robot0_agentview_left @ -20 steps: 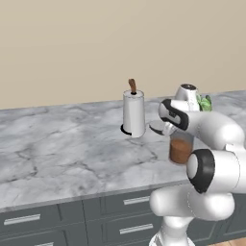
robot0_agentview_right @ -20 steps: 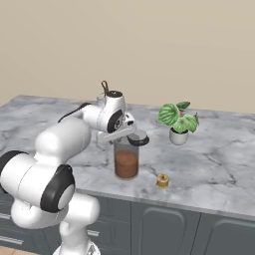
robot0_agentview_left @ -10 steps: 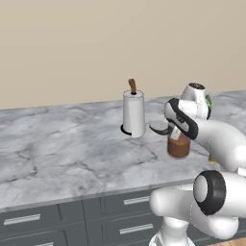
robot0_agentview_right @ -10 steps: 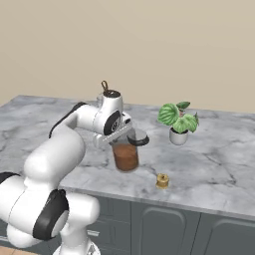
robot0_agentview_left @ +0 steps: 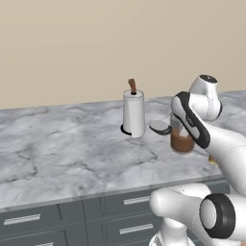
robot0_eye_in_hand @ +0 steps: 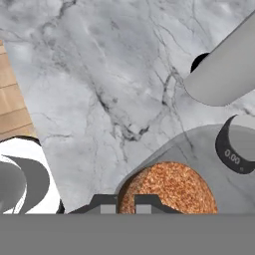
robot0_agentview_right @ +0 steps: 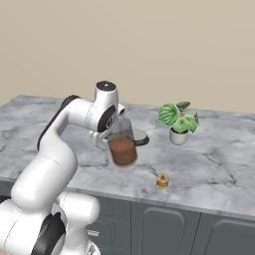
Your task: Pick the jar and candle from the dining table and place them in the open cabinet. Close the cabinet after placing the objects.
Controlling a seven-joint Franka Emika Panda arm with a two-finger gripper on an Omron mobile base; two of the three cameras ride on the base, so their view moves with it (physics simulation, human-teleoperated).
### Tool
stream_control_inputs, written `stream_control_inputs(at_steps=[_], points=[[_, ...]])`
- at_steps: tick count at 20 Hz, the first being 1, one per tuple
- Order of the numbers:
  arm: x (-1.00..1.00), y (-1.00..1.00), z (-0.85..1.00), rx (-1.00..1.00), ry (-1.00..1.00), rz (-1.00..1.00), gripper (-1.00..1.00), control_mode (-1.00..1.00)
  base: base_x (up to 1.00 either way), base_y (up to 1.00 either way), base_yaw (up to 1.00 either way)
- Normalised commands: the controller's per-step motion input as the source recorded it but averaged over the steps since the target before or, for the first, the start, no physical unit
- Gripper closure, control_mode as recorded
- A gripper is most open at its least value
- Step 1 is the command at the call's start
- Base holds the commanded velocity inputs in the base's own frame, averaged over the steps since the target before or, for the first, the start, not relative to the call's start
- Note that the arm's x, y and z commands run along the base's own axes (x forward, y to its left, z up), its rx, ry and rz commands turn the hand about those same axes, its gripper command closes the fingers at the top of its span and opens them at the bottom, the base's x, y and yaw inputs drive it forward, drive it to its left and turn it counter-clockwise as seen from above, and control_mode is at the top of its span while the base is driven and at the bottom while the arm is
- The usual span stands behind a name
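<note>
My gripper (robot0_eye_in_hand: 125, 203) is pinching the jar (robot0_agentview_right: 122, 147) at its rim, the two dark tips pressed close together over the glass edge, and in the hand view I am looking straight down onto the reddish-brown filling. The jar is hanging just off the dining table (robot0_agentview_right: 219, 169), slightly tilted under my wrist, above the marble near the front half of the top. Just behind the jar a small dark grey round dish-like thing (robot0_agentview_left: 160, 127) is sitting on the marble, though I cannot tell what it is. Beyond it, the white paper-towel roll (robot0_agentview_left: 133, 114) is standing upright on its dark base, with a brown knob on top. In the right base view the candle (robot0_agentview_right: 162, 181) is sitting near the table's front edge, apart from the jar and to its right. Further back on that side, the small potted plant (robot0_agentview_right: 179, 121) is standing in a white pot. Dark grey drawers (robot0_agentview_left: 72, 216) with silver handles are running below the tabletop.
</note>
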Motion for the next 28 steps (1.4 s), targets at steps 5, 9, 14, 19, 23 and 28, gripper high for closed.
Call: stream_control_inputs(at_steps=[5,9,14,19,23,28], points=[[-0.11,0.00,0.19,0.00,0.00,0.18,1.00,-1.00,0.00,0.00,0.00],[-0.04,0.00,0.01,0.00,0.00,0.18,1.00,-1.00,0.00,0.00,0.00],[-0.05,0.00,0.01,0.00,0.00,0.18,1.00,-1.00,0.00,0.00,0.00],[-0.08,0.00,0.00,0.00,0.00,0.11,1.00,1.00,-0.17,0.00,0.06],[0.00,0.00,0.00,0.00,0.00,0.00,1.00,1.00,-0.66,0.00,0.08],[0.00,0.00,0.00,0.00,0.00,0.00,1.00,1.00,-0.77,0.10,0.01]])
